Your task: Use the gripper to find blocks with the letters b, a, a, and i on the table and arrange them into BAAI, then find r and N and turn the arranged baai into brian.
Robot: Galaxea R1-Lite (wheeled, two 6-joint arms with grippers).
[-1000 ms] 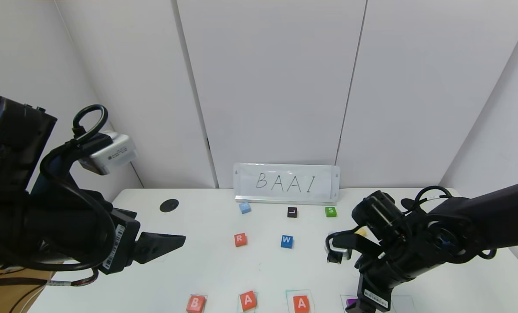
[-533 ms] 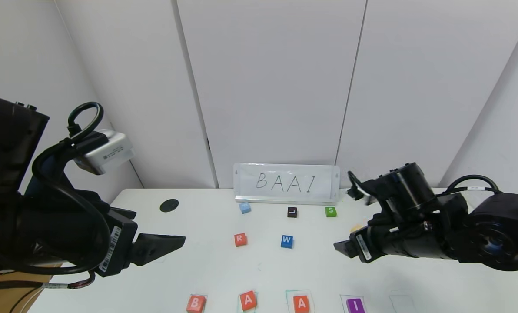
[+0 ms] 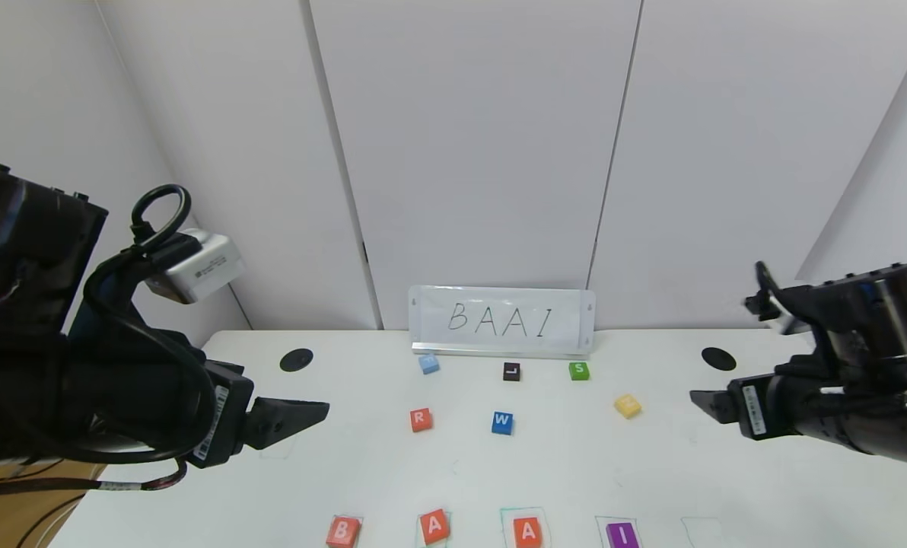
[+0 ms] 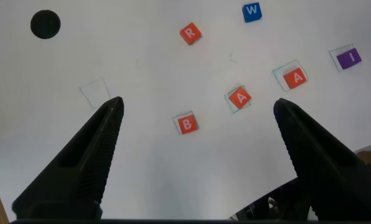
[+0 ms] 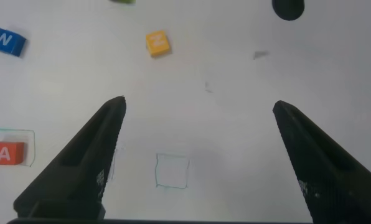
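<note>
Along the front edge of the white table (image 3: 560, 464) stand an orange-red B block (image 3: 343, 530), two orange-red A blocks (image 3: 434, 525) (image 3: 527, 530) and a purple I block (image 3: 622, 535), in a row on green rectangles. The orange-red R cube (image 3: 421, 419) sits mid-table. My left gripper (image 3: 301, 415) hovers open and empty at the left; its wrist view shows B (image 4: 186, 124), both A blocks (image 4: 239, 98) (image 4: 295, 77), I (image 4: 349, 58) and R (image 4: 189, 33). My right gripper (image 3: 708, 403) hovers open and empty at the right, over an empty green rectangle (image 5: 172, 170).
A BAAI sign (image 3: 502, 321) stands at the back. In front of it lie light blue (image 3: 428, 364), black L (image 3: 511, 371), green S (image 3: 579, 371), blue W (image 3: 502, 422) and yellow (image 3: 627, 406) cubes. Black holes (image 3: 296, 359) (image 3: 718, 358) flank them.
My right gripper rose off the purple I block, leaving it in its rectangle, and swung back to the right. The left arm barely shifted.
</note>
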